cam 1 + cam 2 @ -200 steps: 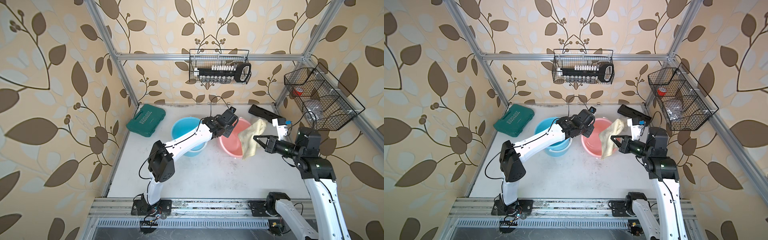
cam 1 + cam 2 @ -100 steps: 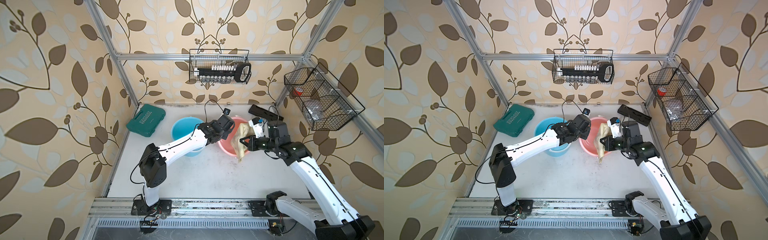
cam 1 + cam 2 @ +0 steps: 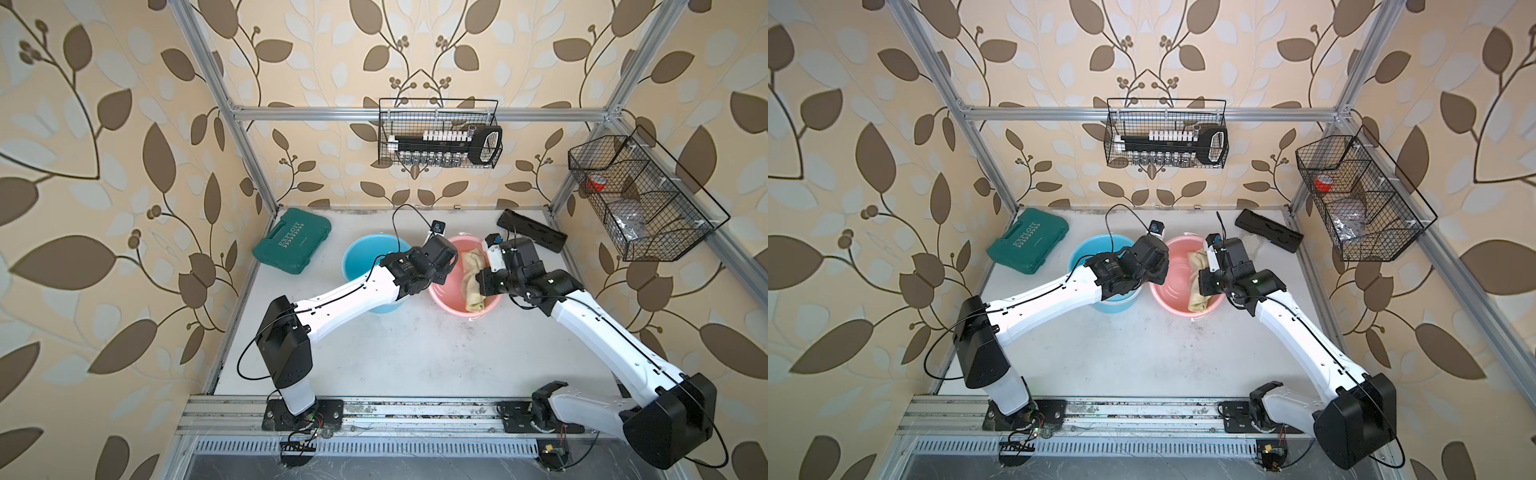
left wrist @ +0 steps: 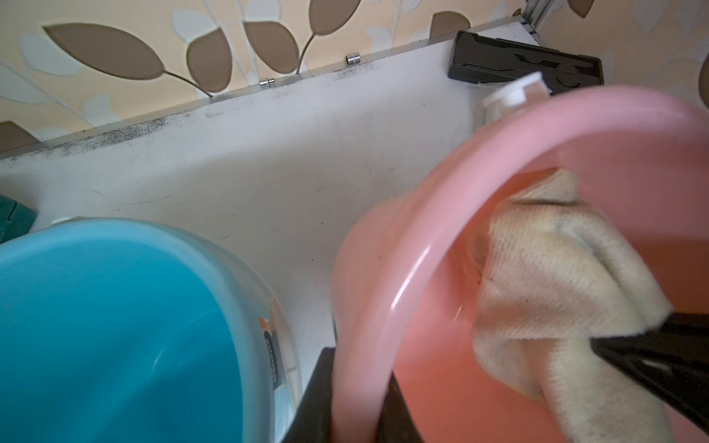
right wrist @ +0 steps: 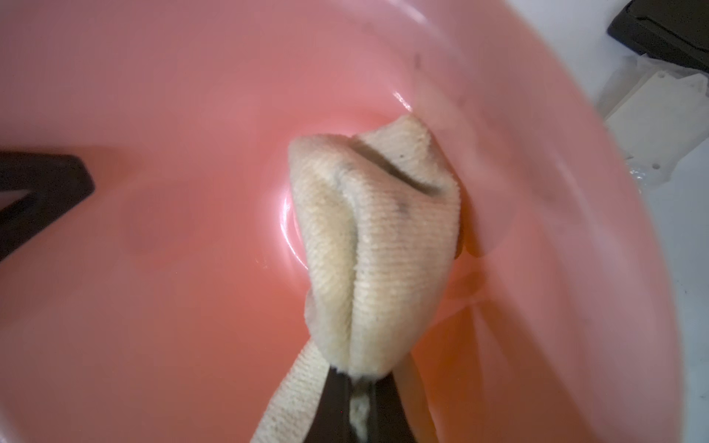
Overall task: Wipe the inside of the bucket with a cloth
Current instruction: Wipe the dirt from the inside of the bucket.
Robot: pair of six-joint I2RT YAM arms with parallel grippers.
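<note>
Cloth (image 5: 376, 237) sits inside pink bucket (image 5: 153, 268), pinched by R gripper (image 5: 355, 406) to rub the wall; L gripper (image 4: 356, 399) clamps rim (image 4: 406, 276), prob. to steady and tilt bucket for access

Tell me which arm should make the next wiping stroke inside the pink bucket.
Right. The right tool is shut on the cloth, which hangs down inside the pink bucket. The left tool clamps the bucket's rim, probably steadying it, so it should stay put.
</note>
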